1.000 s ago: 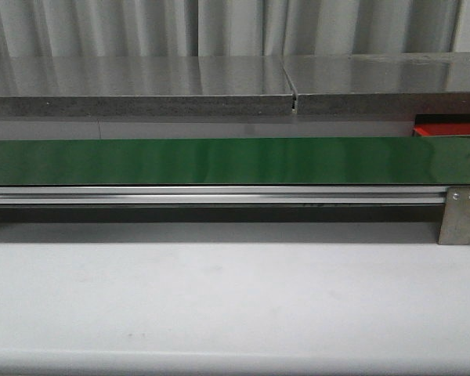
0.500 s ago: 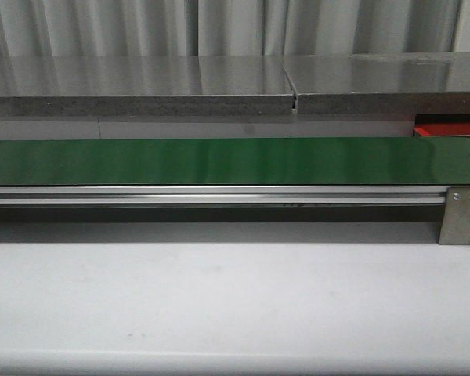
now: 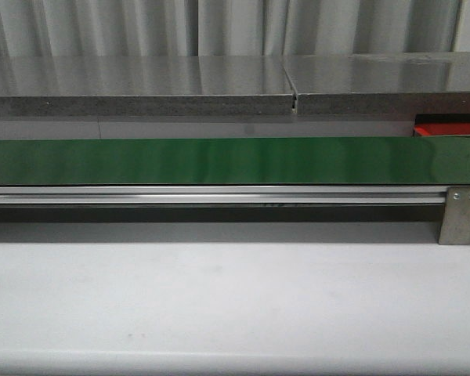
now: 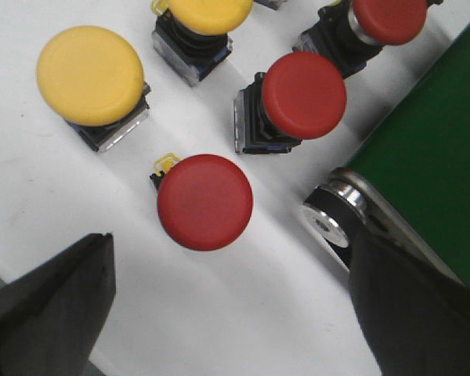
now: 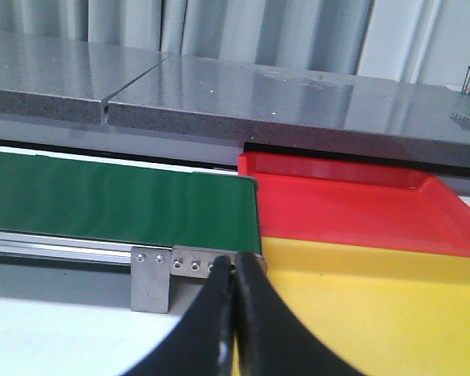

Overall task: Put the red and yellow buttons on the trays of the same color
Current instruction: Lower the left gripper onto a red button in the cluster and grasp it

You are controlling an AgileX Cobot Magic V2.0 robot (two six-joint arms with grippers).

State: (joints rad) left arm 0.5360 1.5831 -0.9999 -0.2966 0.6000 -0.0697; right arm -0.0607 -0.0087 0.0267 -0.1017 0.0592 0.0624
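I read the left gripper (image 4: pixel 227 313) as wide: its jaws stand far apart above the white counter (image 4: pixel 31 180), holding nothing. The nearest red button (image 4: pixel 204 201) sits between them, beside the green belt (image 4: pixel 435 180); two more red and two yellow buttons (image 4: pixel 90 74) stand near. The right gripper (image 5: pixel 235 313) has its jaws pressed together, empty, facing the red tray (image 5: pixel 345 205) and the yellow tray (image 5: pixel 376 305), which touch edge to edge at the belt's end. To grasp well, I would centre the jaws on the cap, descend straight, and avoid the belt roller (image 4: pixel 334 213). No readable writing or brand shows.
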